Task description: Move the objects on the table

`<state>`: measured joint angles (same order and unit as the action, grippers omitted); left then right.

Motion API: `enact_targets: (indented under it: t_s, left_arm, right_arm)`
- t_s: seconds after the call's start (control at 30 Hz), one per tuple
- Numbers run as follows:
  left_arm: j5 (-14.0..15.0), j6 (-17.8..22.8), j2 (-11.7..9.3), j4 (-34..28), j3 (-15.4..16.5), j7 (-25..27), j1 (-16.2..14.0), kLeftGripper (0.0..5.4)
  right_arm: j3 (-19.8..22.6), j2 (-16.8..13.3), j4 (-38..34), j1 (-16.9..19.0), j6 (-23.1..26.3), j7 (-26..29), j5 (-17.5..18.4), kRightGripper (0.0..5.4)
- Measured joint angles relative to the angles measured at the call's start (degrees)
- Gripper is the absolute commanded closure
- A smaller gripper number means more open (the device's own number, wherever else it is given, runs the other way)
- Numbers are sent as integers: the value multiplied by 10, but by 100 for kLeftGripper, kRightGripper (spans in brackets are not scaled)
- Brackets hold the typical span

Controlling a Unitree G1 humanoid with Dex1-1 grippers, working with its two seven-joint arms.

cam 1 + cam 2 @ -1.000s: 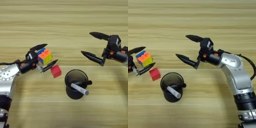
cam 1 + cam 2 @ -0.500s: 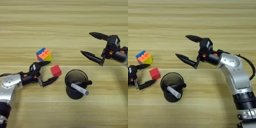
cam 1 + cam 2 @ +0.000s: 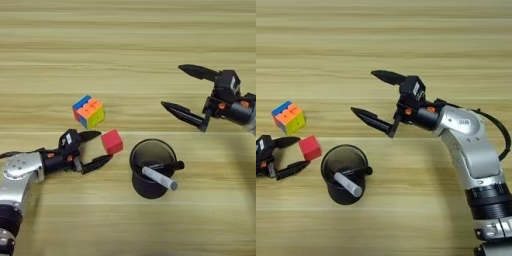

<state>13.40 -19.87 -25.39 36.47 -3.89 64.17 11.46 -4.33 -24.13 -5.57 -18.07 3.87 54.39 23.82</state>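
Puzzle cube down, red cube next!

Left gripper (image 3: 96,148) has let go of the puzzle cube (image 3: 88,111), now resting on the counter (image 3: 125,50); its jaws gape empty beside the red cube (image 3: 112,142). Right gripper (image 3: 370,96) hovers wide open, empty.

Matt wood-grain table (image 3: 125,45), glossy puzzle cube (image 3: 88,111)

A black round cup (image 3: 151,169) stands upright in the lower middle of the frame. A black marker (image 3: 165,165) lies inside it, across its opening.
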Motion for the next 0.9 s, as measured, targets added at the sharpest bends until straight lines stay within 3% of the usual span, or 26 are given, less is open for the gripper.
enact_targets:
  t_s: [0.53, 0.7, 0.8, 0.9]
  left_arm:
    - [0, -10, 3, 10, 0, 0, 8, 319]
    - [6, -17, 14, 9, 6, 1, 9, 325]
    - [63, 1, 24, -24, 29, 32, 9, 325]
    - [101, 22, 26, -65, 47, 47, 10, 325]
  right_arm:
    - [0, 0, 0, 0, -2, 0, -3, 0]
    - [0, 0, 4, 0, -5, 0, -3, 0]
    - [0, 0, 8, 0, -6, 0, -3, 0]
    - [0, 0, 8, 0, -6, -1, -3, 0]
